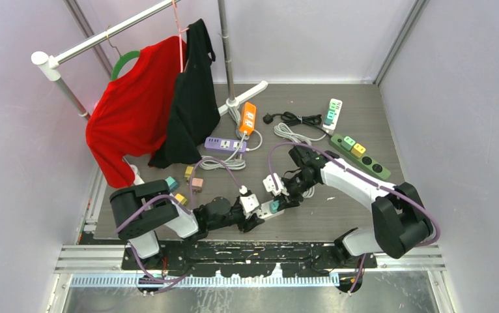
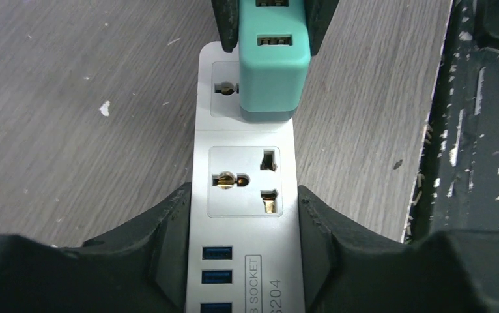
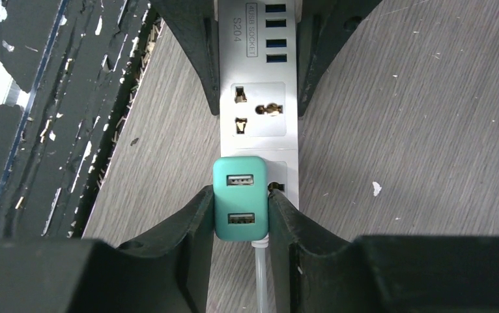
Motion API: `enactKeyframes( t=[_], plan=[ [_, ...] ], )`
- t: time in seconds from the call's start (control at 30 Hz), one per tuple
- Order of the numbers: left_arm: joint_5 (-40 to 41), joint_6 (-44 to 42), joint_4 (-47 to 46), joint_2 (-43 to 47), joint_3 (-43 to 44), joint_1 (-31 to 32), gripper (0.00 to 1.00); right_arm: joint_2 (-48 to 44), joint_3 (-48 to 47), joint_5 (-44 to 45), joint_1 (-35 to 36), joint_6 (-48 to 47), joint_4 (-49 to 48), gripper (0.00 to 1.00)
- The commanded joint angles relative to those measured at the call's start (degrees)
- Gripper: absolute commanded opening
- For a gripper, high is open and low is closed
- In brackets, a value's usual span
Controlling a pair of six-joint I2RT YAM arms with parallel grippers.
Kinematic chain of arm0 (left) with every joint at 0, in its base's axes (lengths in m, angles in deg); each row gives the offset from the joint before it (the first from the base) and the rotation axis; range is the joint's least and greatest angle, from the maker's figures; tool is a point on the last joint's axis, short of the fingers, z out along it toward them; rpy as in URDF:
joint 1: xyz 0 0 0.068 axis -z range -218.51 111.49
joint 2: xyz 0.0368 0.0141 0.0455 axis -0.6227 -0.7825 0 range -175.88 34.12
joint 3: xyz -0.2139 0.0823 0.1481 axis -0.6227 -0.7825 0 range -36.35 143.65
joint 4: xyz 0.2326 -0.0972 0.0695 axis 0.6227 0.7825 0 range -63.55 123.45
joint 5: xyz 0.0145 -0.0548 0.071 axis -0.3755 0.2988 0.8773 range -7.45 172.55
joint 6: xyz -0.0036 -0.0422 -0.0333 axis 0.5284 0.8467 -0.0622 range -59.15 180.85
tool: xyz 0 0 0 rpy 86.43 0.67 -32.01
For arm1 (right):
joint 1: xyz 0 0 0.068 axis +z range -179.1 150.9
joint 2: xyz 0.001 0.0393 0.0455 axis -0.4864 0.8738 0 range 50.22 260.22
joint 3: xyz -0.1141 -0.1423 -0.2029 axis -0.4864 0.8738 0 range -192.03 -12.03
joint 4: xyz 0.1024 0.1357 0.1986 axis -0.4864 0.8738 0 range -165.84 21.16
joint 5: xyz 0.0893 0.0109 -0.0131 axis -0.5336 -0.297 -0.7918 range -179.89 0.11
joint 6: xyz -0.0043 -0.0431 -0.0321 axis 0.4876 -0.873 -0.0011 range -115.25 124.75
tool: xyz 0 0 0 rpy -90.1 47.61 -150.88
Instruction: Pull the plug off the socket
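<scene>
A white power strip [image 2: 245, 195] lies on the grey table near its front edge. A teal USB plug [image 3: 239, 198] sits in its end socket; it also shows in the left wrist view [image 2: 273, 72] and in the top view [image 1: 275, 207]. My left gripper [image 2: 244, 261] is shut on the strip's sides at its USB end. My right gripper [image 3: 240, 218] is shut on the teal plug from the cable end. In the top view the left gripper [image 1: 252, 207] and the right gripper [image 1: 278, 193] meet over the strip [image 1: 264, 210].
The black base plate edge [image 2: 481, 130] runs close beside the strip. Behind are a purple strip [image 1: 225, 144], an orange strip [image 1: 248, 118], a green strip [image 1: 360, 156], a white strip [image 1: 333, 112], loose cables, small plugs [image 1: 189, 172], and a rack with a red garment [image 1: 133, 107] and a black one.
</scene>
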Motion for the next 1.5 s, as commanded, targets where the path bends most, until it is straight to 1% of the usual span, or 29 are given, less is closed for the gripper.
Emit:
enactKeyframes(
  t=[0.0,0.07,0.1,0.13,0.27,0.33,0.43,0.53,0.7,0.77,0.87,0.97,1.03,1.1,1.17,1.3,1.37,1.47],
  plan=[
    [1.2,-1.3,-6.2,0.0,0.7,0.2,0.22,0.8,-1.7,-1.3,0.2,-1.1,3.0,0.14],
    [1.1,-1.2,-6.3,-0.5,0.8,0.3,0.08,1.4,-1.9,-3.1,0.3,-1.0,3.6,0.09],
    [1.0,-1.3,-6.5,-1.2,0.9,0.3,0.03,1.8,-2.1,-4.8,0.3,-0.9,4.1,0.07],
    [0.9,-1.3,-6.9,-2.0,1.1,0.3,0.0,2.2,-2.5,-6.0,0.7,-0.4,4.3,0.06],
    [0.1,-1.7,-10.7,-7.0,1.9,0.3,0.0,3.8,-4.0,-7.2,2.2,5.0,2.1,0.02],
    [0.1,-1.8,-11.1,-7.1,1.7,0.3,0.0,4.2,-4.5,-6.0,2.0,8.1,0.4,0.01],
    [0.8,-1.8,-11.4,-7.2,1.3,0.3,0.0,4.2,-4.8,-4.3,0.2,8.4,0.6,0.01],
    [0.8,-2.0,-12.1,-8.7,1.8,0.3,0.0,4.1,-4.9,-1.7,-2.0,2.8,4.5,0.01],
    [1.5,-2.0,-12.2,-8.7,1.6,0.3,0.0,2.9,-3.4,1.1,-2.1,-8.1,10.5,0.01],
    [1.5,-2.0,-12.2,-9.2,1.9,0.3,0.0,2.8,-2.9,0.3,-1.5,-10.2,11.5,0.01],
    [1.3,-2.2,-11.8,-9.9,2.5,0.3,0.0,3.6,-2.5,-1.7,1.1,-10.5,11.5,0.01],
    [1.1,-2.2,-11.2,-10.2,2.8,0.3,0.0,5.1,-3.3,-2.1,5.2,-5.3,8.2,0.01],
    [1.1,-2.2,-11.2,-10.4,2.8,0.3,0.0,6.0,-4.7,-4.1,5.7,-1.3,6.8,0.01],
    [1.0,-2.2,-11.2,-10.6,2.9,0.3,0.0,6.1,-5.8,-4.1,5.7,1.9,5.6,0.01],
    [1.1,-2.2,-11.2,-10.8,3.0,0.3,0.0,5.1,-5.7,-2.0,4.8,4.9,3.4,0.01],
    [1.0,-2.3,-11.2,-11.4,3.2,0.3,0.0,3.0,-5.4,-0.6,-1.1,4.5,3.8,0.01],
    [1.0,-2.4,-11.2,-11.6,3.4,0.3,0.0,1.9,-4.9,1.2,-3.3,1.0,6.1,0.01],
    [0.9,-2.4,-11.2,-11.4,3.3,0.2,0.0,1.3,-3.7,2.9,-4.4,-6.7,10.4,0.01]
  ],
)
